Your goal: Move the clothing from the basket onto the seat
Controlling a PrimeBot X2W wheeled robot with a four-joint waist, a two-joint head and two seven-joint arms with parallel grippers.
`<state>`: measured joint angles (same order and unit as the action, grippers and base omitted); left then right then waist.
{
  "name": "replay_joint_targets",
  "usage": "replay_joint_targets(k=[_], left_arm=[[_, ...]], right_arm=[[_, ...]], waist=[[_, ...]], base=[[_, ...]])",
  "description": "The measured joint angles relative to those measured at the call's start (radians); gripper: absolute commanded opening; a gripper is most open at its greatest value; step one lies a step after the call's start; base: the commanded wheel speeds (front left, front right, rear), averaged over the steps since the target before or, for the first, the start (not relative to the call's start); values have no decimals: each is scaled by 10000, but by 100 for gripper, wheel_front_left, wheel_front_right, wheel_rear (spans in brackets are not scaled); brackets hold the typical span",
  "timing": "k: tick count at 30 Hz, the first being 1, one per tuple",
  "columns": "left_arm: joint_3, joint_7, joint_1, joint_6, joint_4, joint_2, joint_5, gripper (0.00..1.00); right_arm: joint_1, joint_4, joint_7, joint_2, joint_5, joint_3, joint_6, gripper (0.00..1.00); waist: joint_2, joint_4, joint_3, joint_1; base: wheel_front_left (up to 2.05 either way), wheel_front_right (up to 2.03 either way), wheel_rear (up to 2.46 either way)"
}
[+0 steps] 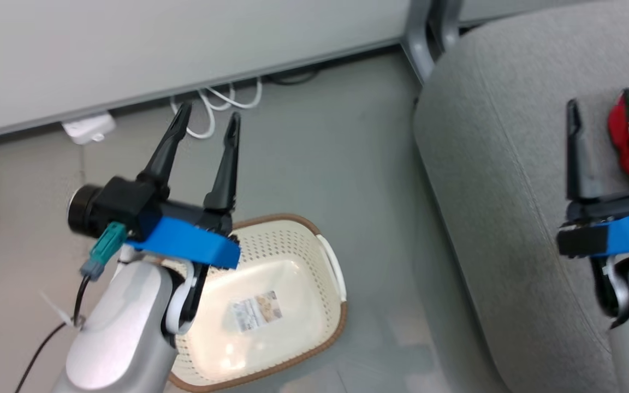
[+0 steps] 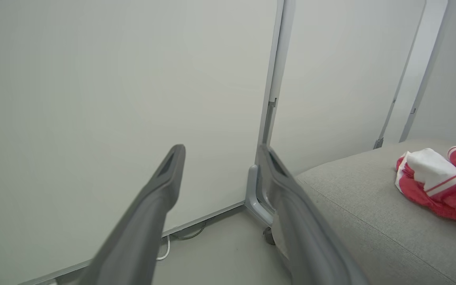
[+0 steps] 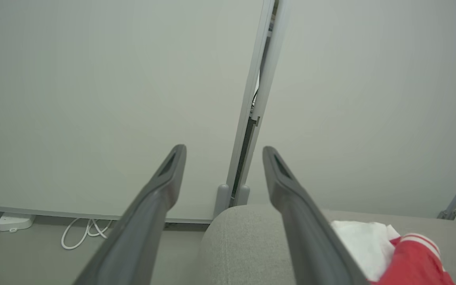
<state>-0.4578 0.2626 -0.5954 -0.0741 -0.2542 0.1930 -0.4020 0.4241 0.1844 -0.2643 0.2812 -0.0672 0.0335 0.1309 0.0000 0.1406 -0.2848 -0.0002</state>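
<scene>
Head view: left claw is spread and holds nothing, above the basket, whose bottom looks bare. Right claw is spread over the seat, with the clothing lying by its fingers. Looks like the drop is done; back off straight so the fabric doesn't snag. Basket label: print unreadable.
Left wrist view: clothing bunched on the seat.
Right wrist view: clothing on the seat, just beside one finger.
</scene>
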Motion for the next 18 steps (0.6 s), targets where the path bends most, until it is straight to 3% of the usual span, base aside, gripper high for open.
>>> replay_joint_targets(k=[10, 18], left_arm=[[1714, 2, 1692, 510, 94, -593, 819, 100], [2721, 0, 2976, 938, 117, -986, 1409, 100]], right_arm=[[-654, 362, 0, -439, -155, -1080, 2, 100], [-1540, 556, 0, -832, -322, -1446, 0, 100]], waist=[[0, -1045, 1182, 0], [0, -1453, 1994, 0]], base=[[0, 0, 0], [0, 0, 0]])
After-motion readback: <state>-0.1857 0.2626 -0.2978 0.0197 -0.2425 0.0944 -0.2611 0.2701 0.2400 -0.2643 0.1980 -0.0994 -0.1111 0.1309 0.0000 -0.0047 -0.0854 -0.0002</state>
